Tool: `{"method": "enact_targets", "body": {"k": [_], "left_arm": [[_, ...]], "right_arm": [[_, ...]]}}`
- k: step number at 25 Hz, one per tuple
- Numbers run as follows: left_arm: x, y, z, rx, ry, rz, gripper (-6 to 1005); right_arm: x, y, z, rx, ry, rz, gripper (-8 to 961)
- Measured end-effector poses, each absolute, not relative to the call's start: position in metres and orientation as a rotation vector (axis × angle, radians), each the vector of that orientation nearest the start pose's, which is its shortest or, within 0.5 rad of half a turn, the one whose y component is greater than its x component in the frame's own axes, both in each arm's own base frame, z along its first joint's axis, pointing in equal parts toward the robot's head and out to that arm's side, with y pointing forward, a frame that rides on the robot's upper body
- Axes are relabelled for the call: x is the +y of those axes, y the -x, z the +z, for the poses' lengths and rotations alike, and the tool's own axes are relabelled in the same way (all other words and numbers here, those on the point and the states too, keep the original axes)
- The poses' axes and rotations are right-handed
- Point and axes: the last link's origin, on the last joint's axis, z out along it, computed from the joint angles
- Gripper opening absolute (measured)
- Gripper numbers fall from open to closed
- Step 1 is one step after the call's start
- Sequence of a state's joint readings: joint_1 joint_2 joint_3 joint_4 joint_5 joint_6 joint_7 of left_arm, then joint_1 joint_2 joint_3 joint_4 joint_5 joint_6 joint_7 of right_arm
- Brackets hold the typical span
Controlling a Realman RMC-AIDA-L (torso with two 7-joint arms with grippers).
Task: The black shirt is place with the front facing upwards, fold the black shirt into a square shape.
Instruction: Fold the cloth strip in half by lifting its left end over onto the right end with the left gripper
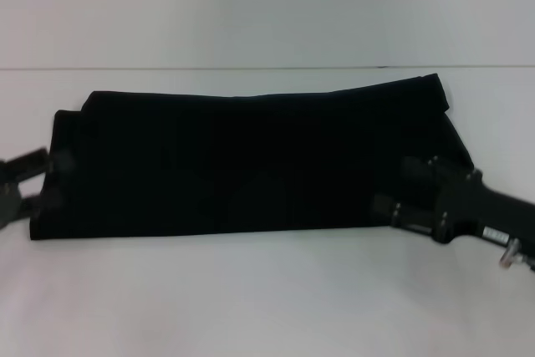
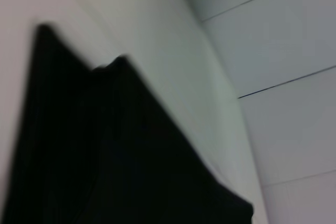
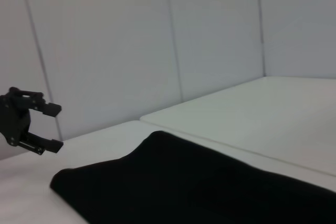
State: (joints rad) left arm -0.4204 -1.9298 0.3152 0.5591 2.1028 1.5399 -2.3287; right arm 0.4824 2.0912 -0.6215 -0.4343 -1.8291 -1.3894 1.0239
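Right gripper [image 1: 399,190] nearest my head camera, fingers spread, lying over right end of black shirt [image 1: 242,165]; no cloth between fingers. I see left gripper [image 1: 52,180] at shirt's opposite end, fingers parted, tips at cloth edge; right wrist view shows same gripper [image 3: 52,127] agape, nothing between fingers. Shirt lies between both grippers as long folded band, flat on white table [image 1: 267,290], no lettering showing. Left wrist view: black cloth [image 2: 115,156] just below, fingers not visible.

black shirt [image 3: 210,187] on white table [image 3: 262,114], left hand [image 3: 44,127] open beyond it
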Motion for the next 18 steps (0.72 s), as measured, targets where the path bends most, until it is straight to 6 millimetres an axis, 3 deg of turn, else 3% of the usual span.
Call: {"method": "enact_targets", "body": {"k": [7,18], "left_arm": [[0.284,0.378,0.085,2.601,-1.989,1.029,837],[0.291,0.393,0.083,2.781,-1.914,0.968,838]], "right_arm": [[0.307,-0.300,-0.045,0.470,2.484,0.725,859],[0.304,-0.301,-0.051,0.434,2.518,0.686,859]]}}
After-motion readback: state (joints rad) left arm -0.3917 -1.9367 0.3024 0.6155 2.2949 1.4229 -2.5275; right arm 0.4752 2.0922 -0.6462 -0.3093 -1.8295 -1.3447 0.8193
